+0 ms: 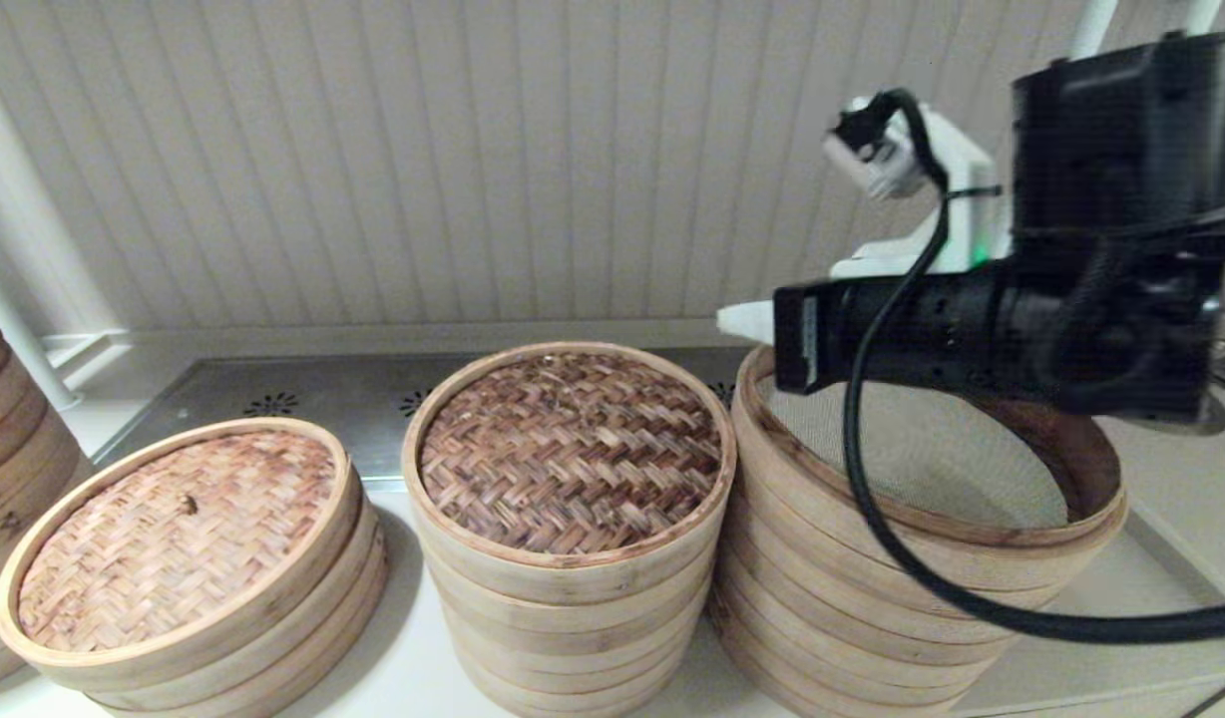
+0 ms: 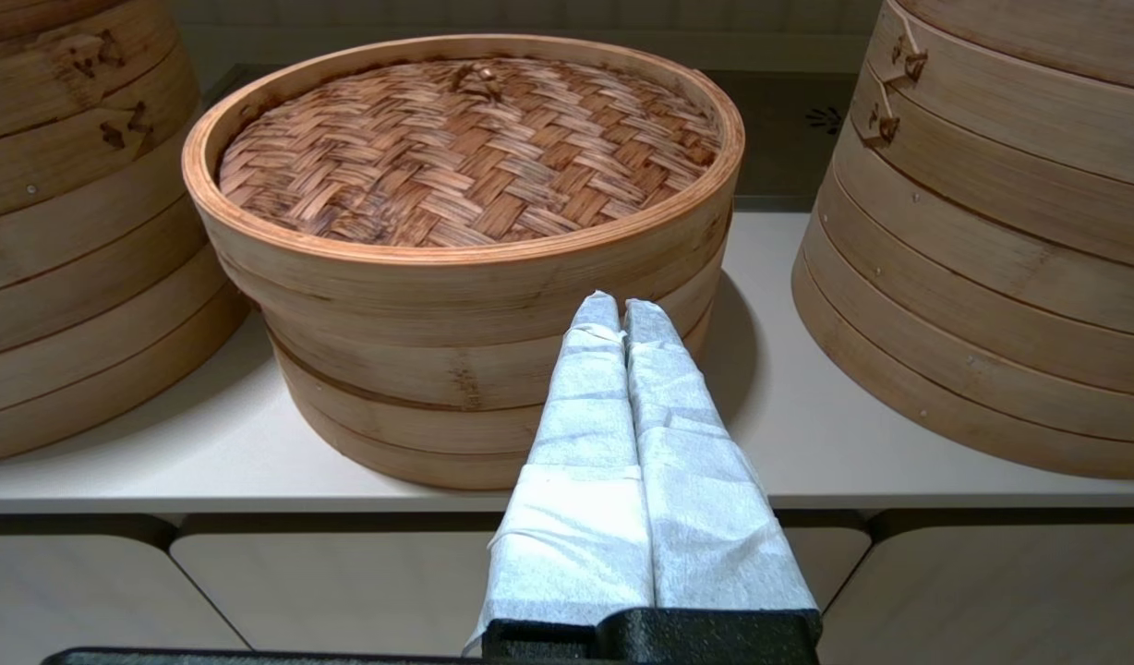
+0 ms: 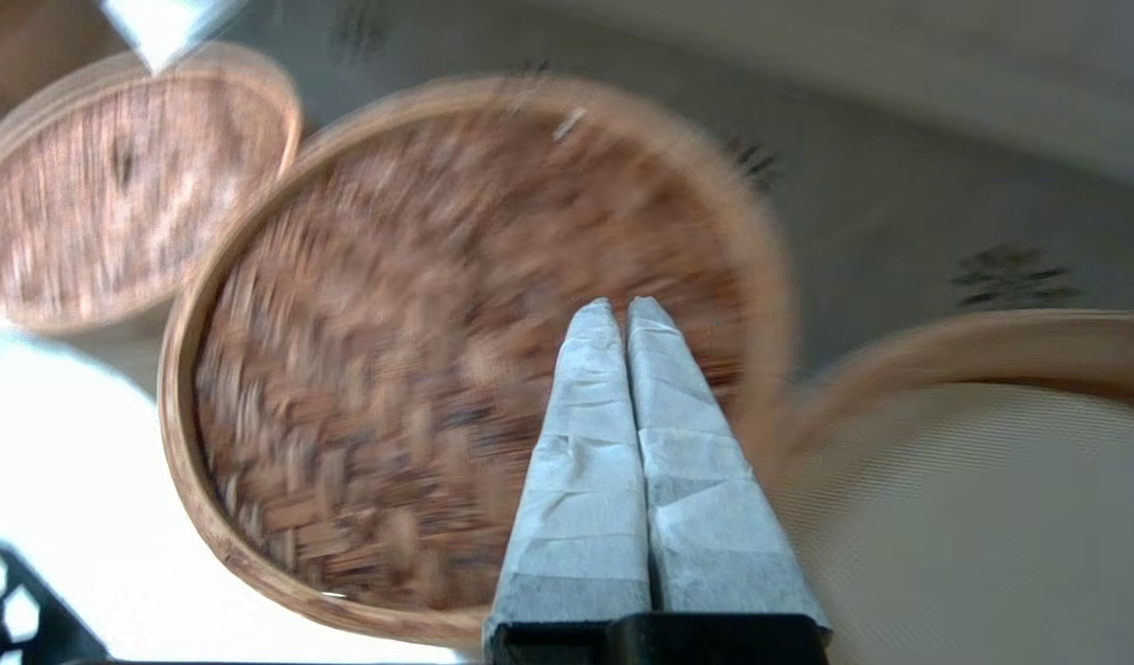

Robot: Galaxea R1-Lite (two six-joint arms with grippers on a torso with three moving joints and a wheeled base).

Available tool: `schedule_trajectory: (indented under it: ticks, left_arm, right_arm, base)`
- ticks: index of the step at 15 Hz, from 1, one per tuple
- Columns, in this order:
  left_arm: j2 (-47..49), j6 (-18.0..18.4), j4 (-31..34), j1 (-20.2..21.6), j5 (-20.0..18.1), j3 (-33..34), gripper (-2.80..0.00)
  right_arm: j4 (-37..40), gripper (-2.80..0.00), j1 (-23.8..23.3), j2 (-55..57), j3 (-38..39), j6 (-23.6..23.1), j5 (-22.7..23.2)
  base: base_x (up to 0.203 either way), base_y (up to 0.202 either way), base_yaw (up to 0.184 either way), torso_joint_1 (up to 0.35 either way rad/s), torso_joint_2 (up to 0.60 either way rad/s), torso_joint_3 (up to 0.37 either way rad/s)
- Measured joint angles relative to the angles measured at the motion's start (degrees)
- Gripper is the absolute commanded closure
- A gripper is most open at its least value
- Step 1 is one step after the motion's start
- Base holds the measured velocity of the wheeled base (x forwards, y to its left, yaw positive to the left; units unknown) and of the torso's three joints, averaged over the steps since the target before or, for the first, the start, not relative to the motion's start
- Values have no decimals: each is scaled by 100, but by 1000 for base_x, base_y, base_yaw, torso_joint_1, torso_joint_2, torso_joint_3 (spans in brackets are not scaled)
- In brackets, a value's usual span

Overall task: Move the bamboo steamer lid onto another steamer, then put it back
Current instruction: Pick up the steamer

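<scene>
Three steamer stacks stand in a row on the desk (image 1: pixel 413 678). The middle stack (image 1: pixel 563 618) carries the bamboo steamer lid (image 1: pixel 570 451), seated inside its top rim. Touching it on the right is the wide steamer (image 1: pixel 872 618), uncovered, with a cloth liner (image 1: pixel 922 454) lying inside. To the left, a little apart, stands a low stack (image 1: pixel 273 638) with a knobbed lid (image 1: pixel 179 538) on it, and a further stack (image 1: pixel 9 439) sits at the far left edge. Behind the row lies a metal panel (image 1: pixel 323 399) against the wall (image 1: pixel 423 150). The right hand (image 1: pixel 744 319) hangs over the wide steamer's back-left rim, next to the middle stack. The left hand (image 2: pixel 622 309) sits low in front of the low stack, at the desk's front edge.
</scene>
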Motion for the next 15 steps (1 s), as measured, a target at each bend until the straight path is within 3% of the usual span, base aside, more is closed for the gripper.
schedule_trajectory:
  ticks: [1, 2, 6, 15]
  left_arm:
    - [0, 1, 0, 0, -2, 0, 0]
    - [0, 2, 0, 0, 0, 0, 0]
    - [0, -1, 0, 0, -1, 0, 0]
    - [0, -1, 0, 0, -2, 0, 0]
  right_arm:
    - [-47, 0, 143, 230, -53, -35, -7]
    - [-114, -280, 280, 457, -112, -103, -28]
    - [-743, -280, 559, 1142, -249, -339, -126]
    - [-784, -280, 634, 1913, -668, -399, -146]
  base:
    - [0, 0, 0, 0, 0, 0]
    - [0, 0, 0, 0, 0, 0]
    - [0, 0, 0, 0, 0, 0]
    - [0, 0, 0, 0, 0, 0]
